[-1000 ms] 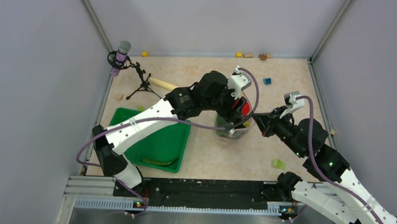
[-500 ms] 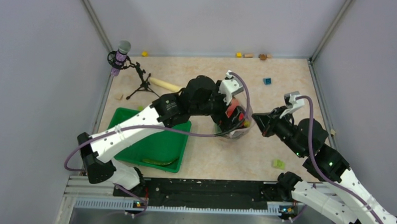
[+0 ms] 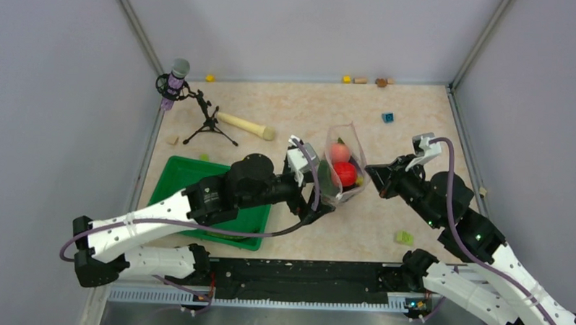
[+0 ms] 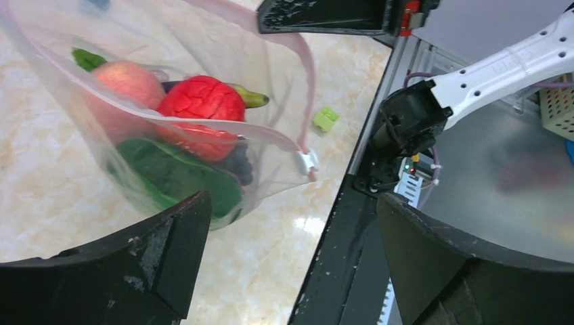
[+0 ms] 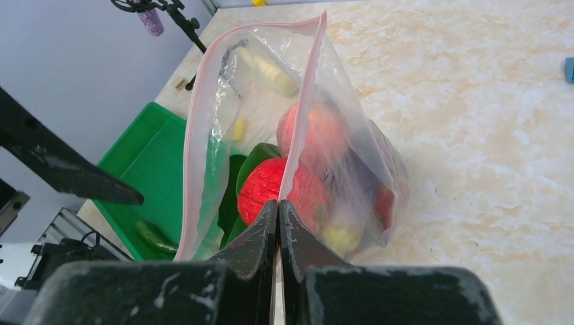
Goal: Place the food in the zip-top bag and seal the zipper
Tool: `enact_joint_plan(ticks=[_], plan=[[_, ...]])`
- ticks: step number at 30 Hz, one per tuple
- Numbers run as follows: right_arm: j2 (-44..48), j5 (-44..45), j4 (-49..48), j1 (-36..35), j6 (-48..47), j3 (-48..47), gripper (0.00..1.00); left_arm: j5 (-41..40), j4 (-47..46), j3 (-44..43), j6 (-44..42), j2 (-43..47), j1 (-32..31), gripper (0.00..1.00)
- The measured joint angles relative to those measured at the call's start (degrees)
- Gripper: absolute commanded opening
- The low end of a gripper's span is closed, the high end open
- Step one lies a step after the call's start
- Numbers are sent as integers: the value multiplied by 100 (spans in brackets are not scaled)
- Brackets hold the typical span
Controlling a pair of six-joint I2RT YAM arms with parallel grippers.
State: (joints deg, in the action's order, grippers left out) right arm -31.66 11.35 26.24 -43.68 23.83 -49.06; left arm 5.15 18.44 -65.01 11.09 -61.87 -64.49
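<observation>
- The zip-top bag (image 3: pixel 343 166) hung above the surface (image 3: pixel 309 105) with the food (image 5: pixel 271 193) inside it.
- Its zipper (image 5: pixel 195 135) was not sealed; the two pink lips gaped, running from my right tool (image 5: pixel 279 211) away toward the far wall.
- My right tool was clenched on the bag's right edge.
- My left tool (image 3: pixel 317 201) was released and held nothing. It was just beside the bag on its left, so I judged it the nearer one to the free lip.
- One green vegetable (image 5: pixel 152 237) lay in the green tray (image 3: pixel 176 173).

Bright, even light casts soft shadows; the counter (image 4: pixel 298 230) shows glare, the bag (image 5: pixel 230 88) glints, far background blurs.
</observation>
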Motion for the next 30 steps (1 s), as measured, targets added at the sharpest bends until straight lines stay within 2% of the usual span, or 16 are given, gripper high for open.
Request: enact_joint_plan(ticks=[3,7,11,19,21,25,28,30], plan=[[0,-7,2,0,44,35,0,-348,-308,205,195,-31,-407,94],[-9,-2,9,0,83,70,0,-866,-575,234,284,-544,-726,91],[-9,0,7,0,85,70,0,-1222,-619,225,291,-1001,-756,86],[11,55,37,0,85,74,0,-1362,-793,-133,278,-1545,-763,72],[13,61,37,0,85,92,0,-1425,-817,-254,282,-1665,-763,64],[52,63,61,0,85,109,0,-1716,-815,-457,297,-1856,-763,38],[138,87,105,0,83,109,0,-1873,-785,-507,271,-1867,-763,0],[210,101,131,0,85,114,0,-1943,-776,-540,240,-1864,-767,0]])
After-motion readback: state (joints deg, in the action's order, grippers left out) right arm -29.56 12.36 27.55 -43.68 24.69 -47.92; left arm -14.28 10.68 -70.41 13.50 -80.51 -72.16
